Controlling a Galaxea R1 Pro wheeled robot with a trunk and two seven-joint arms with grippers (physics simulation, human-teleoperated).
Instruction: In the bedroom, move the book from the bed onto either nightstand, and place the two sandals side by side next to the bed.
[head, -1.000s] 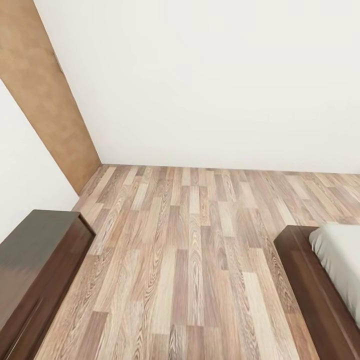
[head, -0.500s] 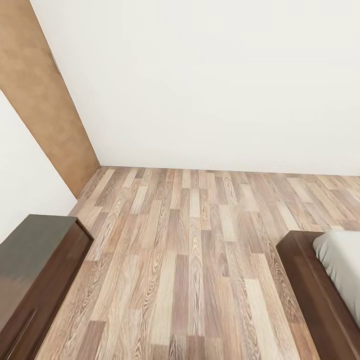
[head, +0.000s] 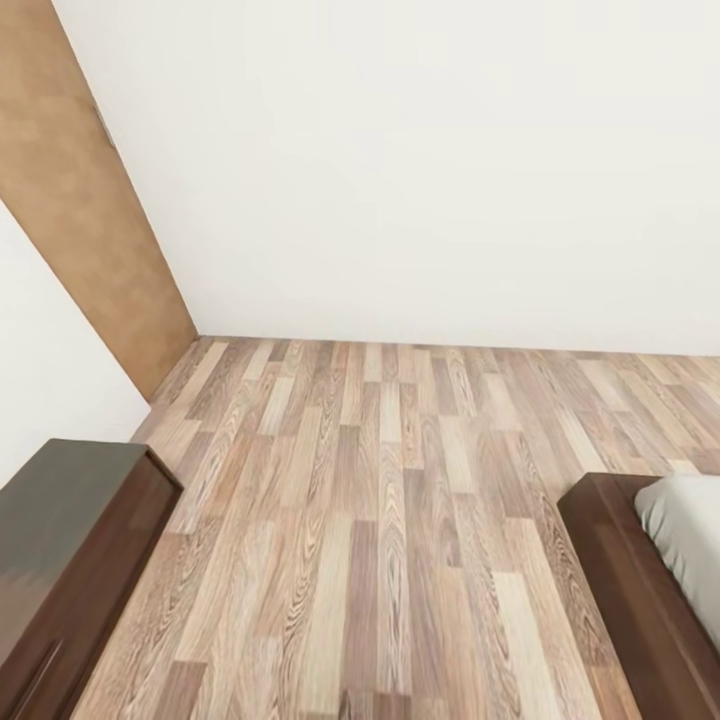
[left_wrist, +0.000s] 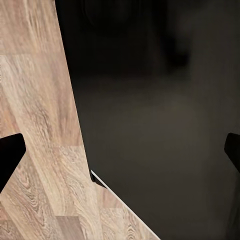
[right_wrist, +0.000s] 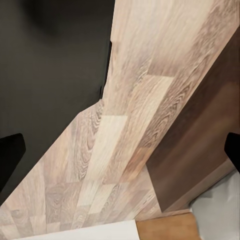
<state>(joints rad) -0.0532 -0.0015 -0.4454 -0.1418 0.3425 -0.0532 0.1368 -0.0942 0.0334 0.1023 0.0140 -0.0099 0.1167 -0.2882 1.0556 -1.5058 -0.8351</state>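
Observation:
The bed (head: 640, 590) shows only as one corner at the lower right of the head view: a dark brown frame with an off-white mattress (head: 690, 540) on it. The right wrist view has the same frame (right_wrist: 200, 145) and a strip of mattress (right_wrist: 220, 212). My left gripper (left_wrist: 120, 152) is open over the floor, its black fingertips (left_wrist: 10, 155) wide apart with nothing between them. My right gripper (right_wrist: 120, 150) is open too, above the planks beside the bed frame. The book, the sandals and the nightstand are out of view.
A long low dark brown cabinet (head: 70, 560) stands at the lower left against the white wall. A brown wooden door (head: 80, 200) is at the far left. A wood-plank floor (head: 380, 480) runs between cabinet and bed up to the white wall (head: 420, 170).
The whole head picture has shifted. The cabinet and the bed corner sit slightly lower than a second ago, so the camera moved. Nothing in the room has moved.

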